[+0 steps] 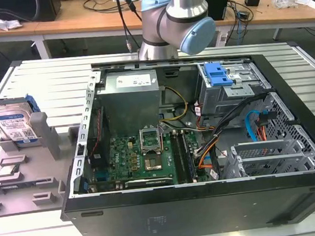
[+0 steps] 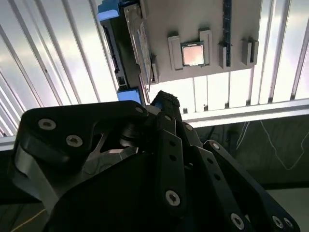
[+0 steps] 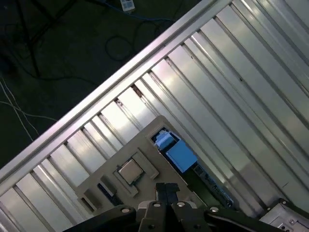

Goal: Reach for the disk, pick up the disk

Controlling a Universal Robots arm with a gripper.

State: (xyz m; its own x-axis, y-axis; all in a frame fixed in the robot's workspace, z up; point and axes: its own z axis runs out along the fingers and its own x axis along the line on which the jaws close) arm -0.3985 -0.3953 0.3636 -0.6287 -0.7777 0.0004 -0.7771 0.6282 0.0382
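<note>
Jaws of the gripper (image 3: 166, 189) are shown closed against each other, with nothing held between them, and are poised above the grey fixture plate (image 3: 142, 142) without contact. Just beyond the fingertips, the disk (image 3: 181, 154) is stood on edge in a slot of that plate, presumably so that both broad faces are left free for a pinch from above. A processor chip (image 3: 129, 171) is seated in a recess beside it. The plate is laid near one edge of the slatted bench (image 3: 231, 72), apart from the open computer case (image 1: 205, 147).
</note>
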